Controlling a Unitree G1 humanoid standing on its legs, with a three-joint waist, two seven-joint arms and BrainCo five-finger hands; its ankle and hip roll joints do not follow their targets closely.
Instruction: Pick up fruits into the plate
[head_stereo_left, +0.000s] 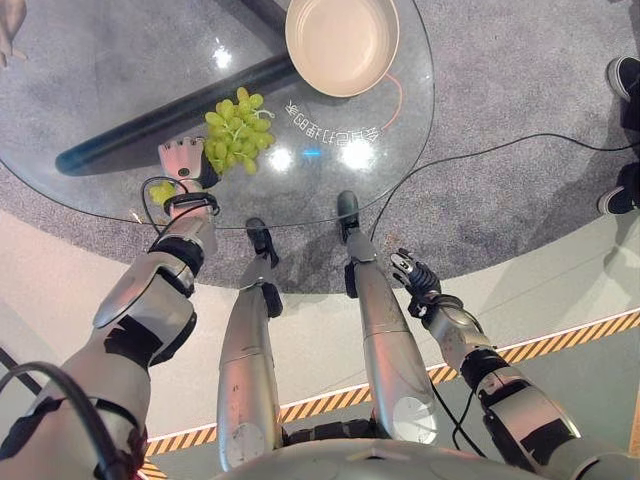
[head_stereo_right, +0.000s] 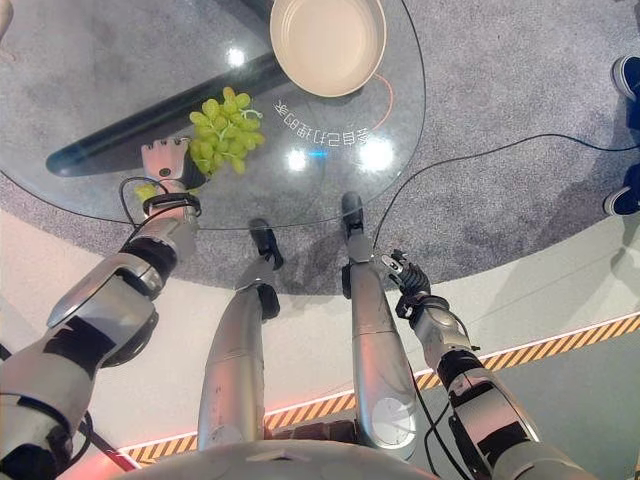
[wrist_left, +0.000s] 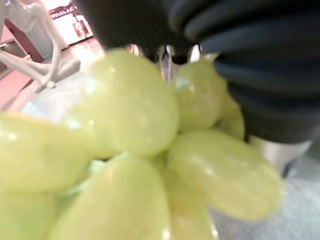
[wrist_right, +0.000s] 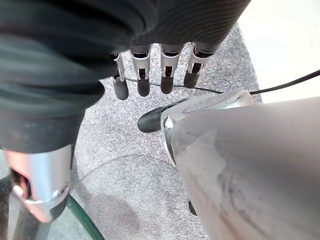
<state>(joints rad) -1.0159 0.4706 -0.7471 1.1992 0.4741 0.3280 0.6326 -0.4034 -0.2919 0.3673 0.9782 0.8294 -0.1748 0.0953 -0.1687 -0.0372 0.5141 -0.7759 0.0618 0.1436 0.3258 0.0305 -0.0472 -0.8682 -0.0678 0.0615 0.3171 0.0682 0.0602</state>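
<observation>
So the bunch of pale green grapes (head_stereo_left: 238, 132) sits on the round clear glass table (head_stereo_left: 90, 80), near its front edge. The left hand (head_stereo_left: 183, 160) is right up against the bunch's near-left side, back of the hand facing up; its wrist view has the grapes crammed right in front of the hand, but I honestly can't tell whether the fingers are wrapped around anything. The round cream-coloured plate (head_stereo_left: 342, 42) is farther back on the glass, well apart from the grapes. The right hand (wrist_right: 150, 75) hangs down off the table over the grey carpet (head_stereo_left: 520, 90), fingers relaxed and holding nothing.
</observation>
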